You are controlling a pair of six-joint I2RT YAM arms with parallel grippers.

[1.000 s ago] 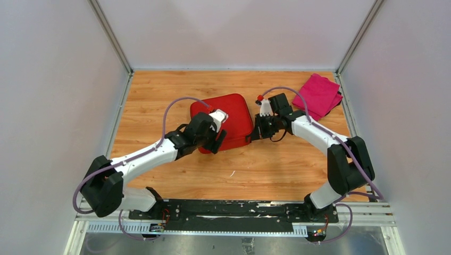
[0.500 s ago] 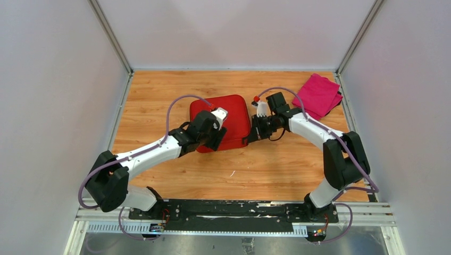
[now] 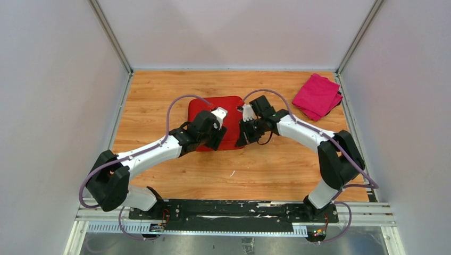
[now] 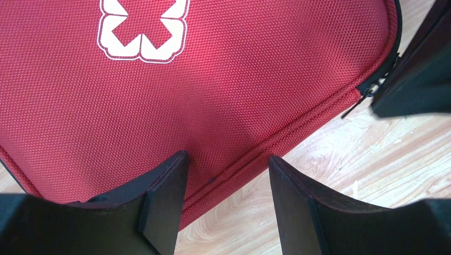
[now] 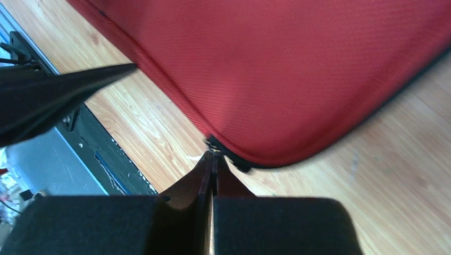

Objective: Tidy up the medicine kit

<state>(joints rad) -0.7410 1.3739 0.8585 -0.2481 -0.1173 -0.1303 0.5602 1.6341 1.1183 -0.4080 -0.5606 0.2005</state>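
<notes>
The medicine kit [image 3: 231, 106] lies closed on the wooden table, a red zip case with a white cross [image 4: 142, 29] on its lid. My left gripper [image 3: 214, 142] [image 4: 227, 157] is open and straddles the kit's near edge, one finger over the lid and the other over the wood. My right gripper [image 3: 242, 139] [image 5: 213, 155] is shut, pinching the black zipper pull [image 5: 214, 144] [image 4: 367, 91] at the kit's near right corner. In the right wrist view the kit [image 5: 298, 64] fills the top of the frame.
A folded magenta cloth [image 3: 318, 95] lies at the back right corner of the table [image 3: 159, 90]. Grey walls close in the left, right and back. The two grippers sit close together at the kit's near edge; a left finger [image 5: 64, 90] shows in the right wrist view.
My right gripper has slid left and nearer along the kit's right side to its near right corner, staying shut. The left arm has barely shifted.
</notes>
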